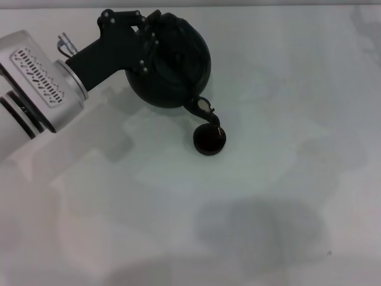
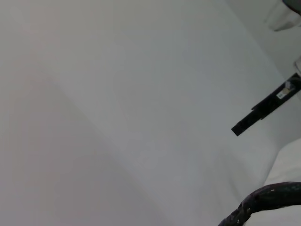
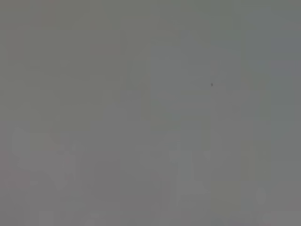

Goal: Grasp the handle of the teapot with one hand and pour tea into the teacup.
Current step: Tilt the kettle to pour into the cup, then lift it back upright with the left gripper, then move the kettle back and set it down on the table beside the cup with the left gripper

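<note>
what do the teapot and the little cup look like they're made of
The teapot, tilted in the left gripper, looks like matte black cast iron or dark ceramic: dull and nearly glare-free. Its handle looks wrapped, ridged and speckled. The teacup under the spout shows the same flat black finish; its material is uncertain.

Teapot (image 1: 172,65): matte black body, cast-iron look, faint dull sheen on the shoulder; small pale glint at the spout. Handle (image 2: 263,200): black, wrapped and ridged, rough, flecked with light specks in the left wrist view. Teacup (image 1: 209,140): matte black, smooth, dark inside. Left gripper (image 1: 140,36): black matte housing, plastic or coated metal, small bright screw heads; arm (image 1: 36,89) behind it brushed silver metal, satin, with a slotted pale grille and black bands. Table (image 1: 286,179): pale white-grey, smooth, low sheen, faintly mottled with soft blotches.
</note>
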